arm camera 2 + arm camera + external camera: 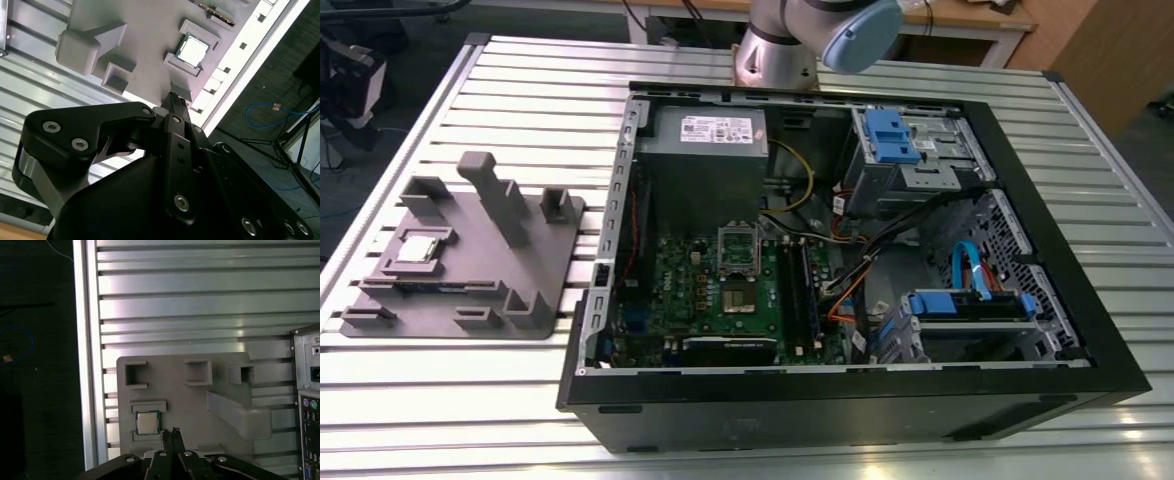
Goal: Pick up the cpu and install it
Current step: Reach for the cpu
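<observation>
cpu [420, 247] sits flat in a recess of the grey fixture [534, 300] on the surface [520, 70], located for a pick. Tool [172, 432] hovers near it, fingers closed, empty. Case [854, 400] lies open, so the socket [738, 248] faces up.

Clad in silver-grey metal along the arm [781, 55], with a rounded pale blue cap [861, 35] over the joint in the exterior view. Finished in matte black at the gripper [174, 97], seen in both wrist views as broad, rounded link plates narrowing to two slim dark fingers [166, 440], with a band of bare grey metal at one rounded end. Fastened with silver socket-head screws [181, 202] set in pairs and rows across the black plates.
</observation>
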`<action>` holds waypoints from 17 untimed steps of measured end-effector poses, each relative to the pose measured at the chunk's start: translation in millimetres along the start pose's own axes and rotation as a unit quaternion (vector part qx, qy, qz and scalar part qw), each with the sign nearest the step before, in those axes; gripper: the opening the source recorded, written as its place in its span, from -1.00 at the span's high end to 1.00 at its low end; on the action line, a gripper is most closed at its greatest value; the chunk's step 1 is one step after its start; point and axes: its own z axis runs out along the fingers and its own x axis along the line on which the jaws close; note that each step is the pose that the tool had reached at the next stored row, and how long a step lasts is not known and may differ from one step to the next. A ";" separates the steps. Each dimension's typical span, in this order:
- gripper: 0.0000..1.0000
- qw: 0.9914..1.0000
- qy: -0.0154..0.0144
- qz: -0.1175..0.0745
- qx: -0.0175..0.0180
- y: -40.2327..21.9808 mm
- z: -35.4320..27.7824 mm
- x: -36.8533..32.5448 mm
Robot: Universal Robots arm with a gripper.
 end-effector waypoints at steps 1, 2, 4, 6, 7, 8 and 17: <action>0.79 1.000 0.000 0.000 0.000 -0.1 1.7 0.4; 0.79 1.000 0.000 0.000 0.000 -0.2 3.4 0.6; 0.79 1.000 0.001 0.000 0.001 -0.4 6.2 0.9; 0.79 1.000 0.001 0.000 0.003 -0.6 8.2 1.0; 0.79 1.000 0.001 0.000 0.004 -0.8 9.2 1.1; 0.79 1.000 0.002 0.000 0.004 -0.9 10.3 1.2; 0.79 1.000 0.006 0.000 0.010 -1.6 20.8 1.8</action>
